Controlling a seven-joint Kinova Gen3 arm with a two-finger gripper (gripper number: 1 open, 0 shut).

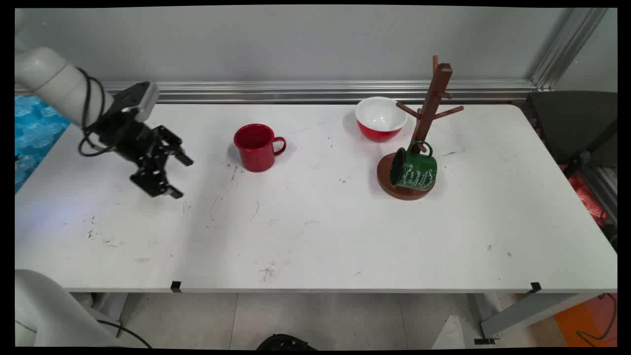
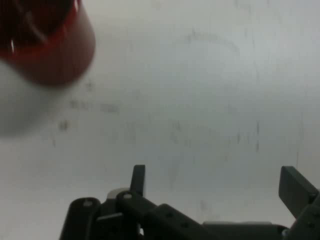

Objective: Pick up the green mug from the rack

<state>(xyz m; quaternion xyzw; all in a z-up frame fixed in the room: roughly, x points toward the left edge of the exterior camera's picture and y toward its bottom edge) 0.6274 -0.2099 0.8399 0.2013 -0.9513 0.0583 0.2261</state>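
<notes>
My black gripper [image 1: 181,176] hangs open over the left part of the white table [image 1: 315,231], holding nothing. A red mug [image 1: 257,147] stands to its right, a hand's width away, with its handle pointing right. In the hand view the gripper [image 2: 217,182] shows wide-apart fingers above bare tabletop, and the red mug [image 2: 47,42] fills the upper left corner. Farther right, a green mug [image 1: 413,169] hangs tilted on a low peg of a brown wooden mug tree [image 1: 424,133]. A red bowl [image 1: 380,118] with a white inside sits just behind the tree.
A metal rail [image 1: 315,91] runs along the table's back edge by the wall. A dark chair [image 1: 577,128] stands off the right end. Blue patterned cloth [image 1: 32,133] lies beyond the left edge.
</notes>
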